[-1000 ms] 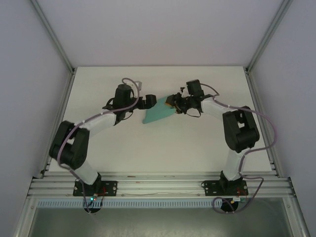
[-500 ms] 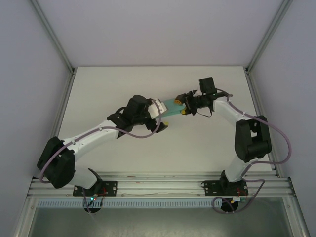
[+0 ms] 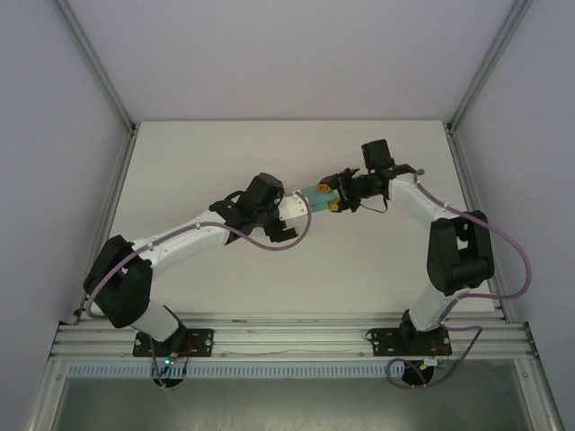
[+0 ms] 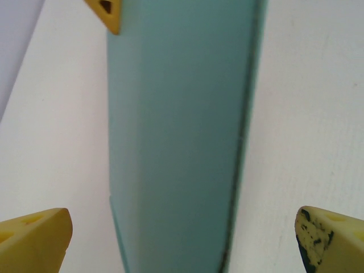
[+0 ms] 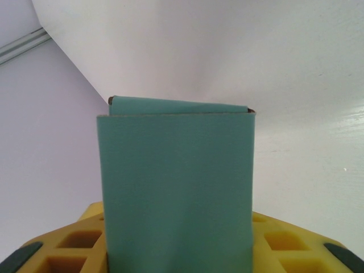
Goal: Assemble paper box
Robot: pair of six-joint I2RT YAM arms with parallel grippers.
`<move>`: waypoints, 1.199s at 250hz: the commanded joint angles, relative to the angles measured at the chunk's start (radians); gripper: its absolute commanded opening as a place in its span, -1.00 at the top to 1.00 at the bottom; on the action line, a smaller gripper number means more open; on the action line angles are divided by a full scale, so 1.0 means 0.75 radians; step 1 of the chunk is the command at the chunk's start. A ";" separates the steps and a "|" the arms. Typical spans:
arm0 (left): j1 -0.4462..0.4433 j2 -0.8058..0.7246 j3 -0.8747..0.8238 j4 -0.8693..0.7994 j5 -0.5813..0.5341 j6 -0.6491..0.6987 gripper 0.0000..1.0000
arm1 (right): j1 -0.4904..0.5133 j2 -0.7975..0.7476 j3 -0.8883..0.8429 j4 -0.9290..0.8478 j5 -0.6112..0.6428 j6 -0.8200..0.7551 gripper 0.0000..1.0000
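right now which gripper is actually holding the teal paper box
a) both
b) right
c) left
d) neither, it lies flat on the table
b: the right gripper is shut on one end of the paper box, while the left gripper is open, its fingers wide apart on either side of the box with bare table showing in both gaps.

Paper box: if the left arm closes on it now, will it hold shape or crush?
Probably stiff lengthwise: the paper box juts straight from the right jaws without drooping. Likely light, being thin folded card. A hard squeeze could well flatten it, since its far end looks hollow between two thin layers.
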 commanded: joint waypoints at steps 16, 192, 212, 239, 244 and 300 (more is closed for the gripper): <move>-0.010 0.012 -0.012 0.061 -0.044 0.065 -1.00 | -0.004 -0.040 0.036 -0.010 -0.059 0.042 0.22; -0.010 0.020 -0.012 0.229 -0.176 0.014 -0.23 | 0.004 -0.110 -0.059 -0.006 -0.134 0.104 0.12; -0.010 0.007 -0.023 0.240 -0.172 0.031 -0.18 | 0.003 -0.112 -0.063 0.012 -0.130 0.120 0.10; -0.009 -0.005 -0.035 0.250 -0.179 0.032 -0.11 | 0.004 -0.114 -0.070 0.060 -0.132 0.156 0.01; -0.010 -0.007 -0.036 0.248 -0.180 0.031 -0.09 | 0.004 -0.113 -0.071 0.061 -0.133 0.157 0.00; -0.010 0.018 -0.011 0.160 -0.199 0.064 0.00 | -0.012 -0.136 -0.085 0.153 -0.036 0.181 -0.40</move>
